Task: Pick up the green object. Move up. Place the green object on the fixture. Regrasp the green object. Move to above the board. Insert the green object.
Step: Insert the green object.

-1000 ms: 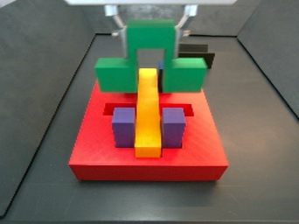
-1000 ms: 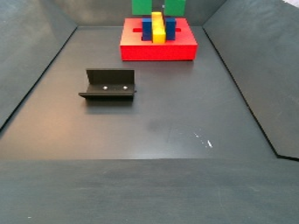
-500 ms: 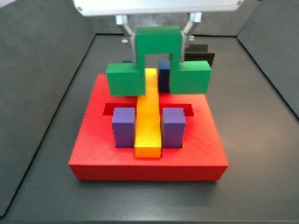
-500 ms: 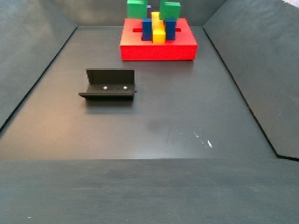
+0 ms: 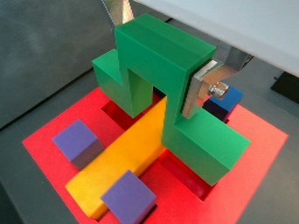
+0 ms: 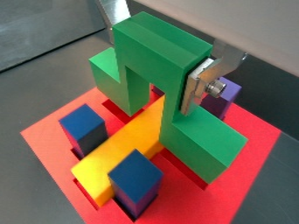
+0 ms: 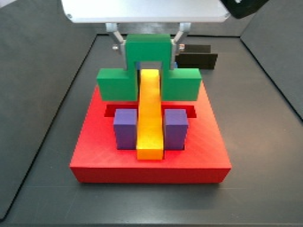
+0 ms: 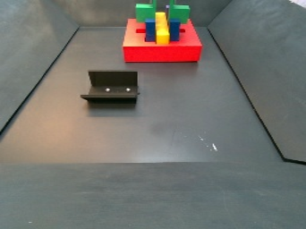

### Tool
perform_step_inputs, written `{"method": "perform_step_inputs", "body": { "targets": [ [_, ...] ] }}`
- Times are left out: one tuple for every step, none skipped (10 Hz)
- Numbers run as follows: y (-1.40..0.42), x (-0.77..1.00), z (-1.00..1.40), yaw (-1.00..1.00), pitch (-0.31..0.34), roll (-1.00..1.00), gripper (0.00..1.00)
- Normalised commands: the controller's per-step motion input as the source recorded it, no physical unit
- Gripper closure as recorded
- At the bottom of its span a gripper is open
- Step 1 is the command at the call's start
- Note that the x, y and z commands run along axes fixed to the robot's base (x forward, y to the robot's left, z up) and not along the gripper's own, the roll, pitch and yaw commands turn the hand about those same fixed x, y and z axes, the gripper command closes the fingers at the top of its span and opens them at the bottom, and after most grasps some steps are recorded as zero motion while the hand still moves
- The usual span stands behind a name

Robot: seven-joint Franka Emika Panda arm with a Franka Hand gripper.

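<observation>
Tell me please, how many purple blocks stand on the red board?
2. One purple block stands on each side of the yellow bar on the red board; the other is opposite. The gripper holds the green object behind them, which may hide more.

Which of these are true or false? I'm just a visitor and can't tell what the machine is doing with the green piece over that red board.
1. The gripper is clamped on the green object. True: in both wrist views a silver finger presses its side.
2. The green object is lying on the fixture. False: the fixture stands bare on the floor, far from the red board.
3. The green object straddles the yellow bar. True: its arch sits over the bar's middle.
4. The yellow bar has orange blocks on either side. False: the purple blocks beside it are purple.
5. The gripper is over the red board. True.
</observation>
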Motion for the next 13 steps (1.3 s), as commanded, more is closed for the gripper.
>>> {"method": "perform_step_inputs", "body": {
  "targets": [
    [0.0,-0.08,-0.12,0.0,-0.04,0.03,1.0],
    [0.0,0.0,-0.21,0.0,0.0,0.06,1.0],
    [0.0,0.0,-0.23,0.01,0.0,0.06,1.0],
    [0.0,0.0,-0.23,0.02,0.0,0.04,1.0],
    [0.0,0.07,-0.17,0.05,0.0,0.01,1.0],
    [0.0,0.27,-0.02,0.11,0.0,-0.02,1.0],
    [0.0,0.31,0.0,0.12,-0.003,-0.07,1.0],
    [0.0,0.24,-0.03,0.09,0.0,-0.03,1.0],
    [0.0,0.06,-0.14,0.06,0.0,0.0,1.0],
    [-0.07,0.0,-0.17,0.02,0.0,0.04,1.0],
    [-0.09,-0.05,-0.25,0.0,0.0,0.13,1.0],
    [-0.07,-0.04,-0.27,0.0,0.0,0.14,1.0],
    [-0.06,0.0,-0.36,0.0,-0.026,0.14,1.0]
  ]
}}
